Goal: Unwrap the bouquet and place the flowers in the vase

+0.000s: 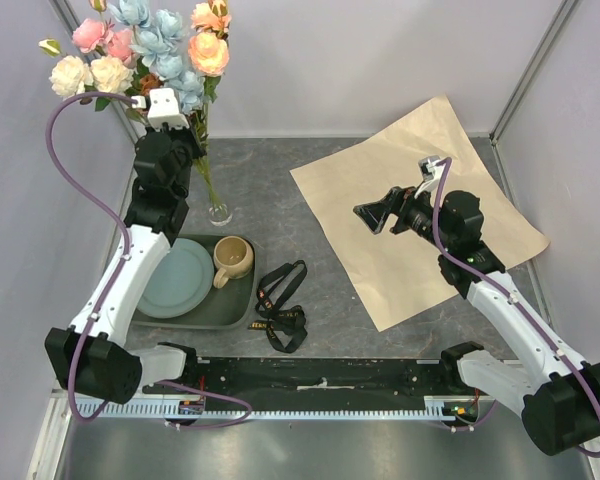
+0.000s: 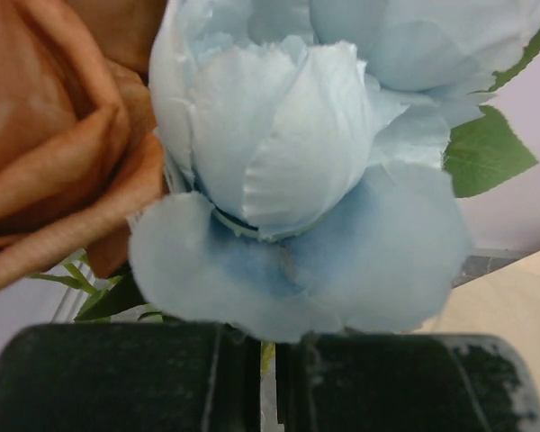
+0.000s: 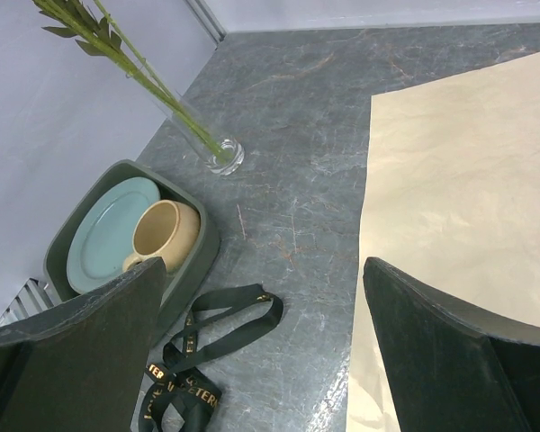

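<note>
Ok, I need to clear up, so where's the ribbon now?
In the top view the black ribbon lies loose on the table, between the green tray and the paper sheet.

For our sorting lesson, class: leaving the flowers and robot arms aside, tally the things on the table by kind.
Vase: 1
Tray: 1
Plate: 1
Mug: 1
Ribbon: 1
Paper sheet: 1
Total: 6

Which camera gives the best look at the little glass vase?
The right wrist view: the vase shows close there, clear glass with the flowers as green stems inside, standing on the table near the tray. The top view shows it small and faint. The left wrist view shows only petals and leaves, no vase.
</note>
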Available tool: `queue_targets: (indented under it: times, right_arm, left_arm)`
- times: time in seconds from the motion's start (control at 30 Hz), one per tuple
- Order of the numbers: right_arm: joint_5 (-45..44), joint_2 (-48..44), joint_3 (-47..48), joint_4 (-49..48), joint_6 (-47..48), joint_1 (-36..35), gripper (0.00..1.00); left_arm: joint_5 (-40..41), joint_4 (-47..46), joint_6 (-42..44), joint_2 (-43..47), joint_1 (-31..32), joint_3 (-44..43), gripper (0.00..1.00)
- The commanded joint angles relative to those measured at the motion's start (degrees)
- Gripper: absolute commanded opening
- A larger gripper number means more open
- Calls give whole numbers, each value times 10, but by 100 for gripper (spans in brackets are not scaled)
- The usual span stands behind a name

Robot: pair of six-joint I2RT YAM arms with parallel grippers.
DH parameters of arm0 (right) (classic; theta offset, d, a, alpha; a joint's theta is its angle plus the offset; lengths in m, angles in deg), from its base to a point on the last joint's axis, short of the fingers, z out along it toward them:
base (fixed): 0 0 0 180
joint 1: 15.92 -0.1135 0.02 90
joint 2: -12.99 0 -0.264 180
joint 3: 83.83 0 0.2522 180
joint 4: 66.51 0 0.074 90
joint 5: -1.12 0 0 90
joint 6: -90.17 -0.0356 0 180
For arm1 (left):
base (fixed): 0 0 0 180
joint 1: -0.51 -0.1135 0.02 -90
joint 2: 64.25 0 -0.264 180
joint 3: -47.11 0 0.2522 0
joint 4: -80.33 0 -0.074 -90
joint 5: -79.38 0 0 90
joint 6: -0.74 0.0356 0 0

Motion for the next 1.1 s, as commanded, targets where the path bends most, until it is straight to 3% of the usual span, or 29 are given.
queue_targets:
  times: [0.0,1.07]
  right_arm:
    - [8,-4,-5,-21,-3,-1,98]
    - [14,0,-22,-37,-12,-1,98]
  left_arm:
    - [23,3,-21,-9,-2,13,2]
    - [35,-53,-58,-18,-1,130,2]
